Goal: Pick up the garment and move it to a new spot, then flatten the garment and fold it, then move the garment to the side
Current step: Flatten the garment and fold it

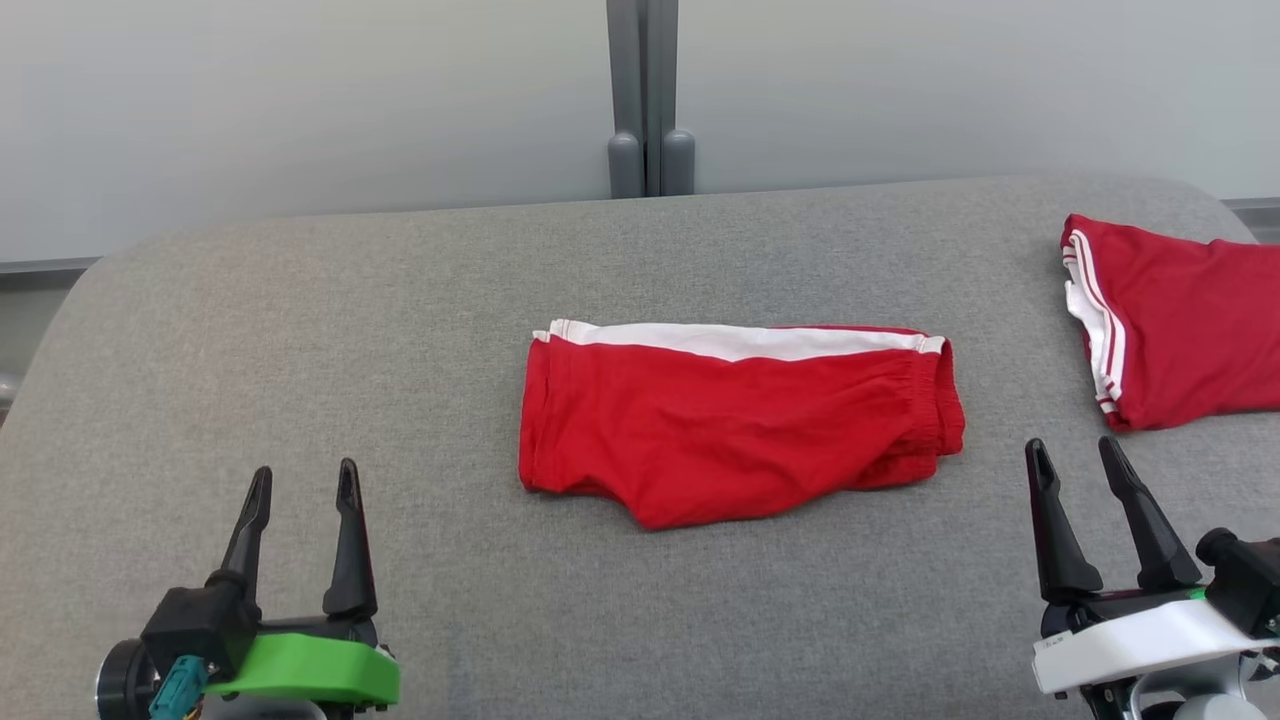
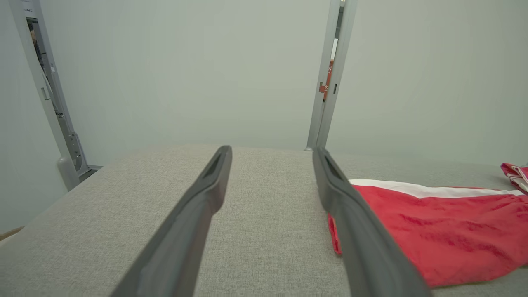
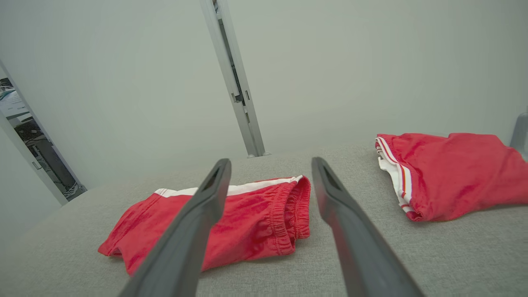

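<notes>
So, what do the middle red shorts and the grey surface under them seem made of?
Red shorts: probably synthetic or cotton cloth, matte; soft wrinkles, gathered elastic waistband. Grey surface: apparently coarse woven upholstery, matte; flecked weave, rounded padded-looking edges.

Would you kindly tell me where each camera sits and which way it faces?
Head view: on the head, facing down at the grey table, red shorts centred; left hand and right hand, open.
Left wrist view: along its fingers, across the table toward the wall.
Right wrist view: along its fingers, toward the shorts and second red garment.
All share the shorts.
</notes>
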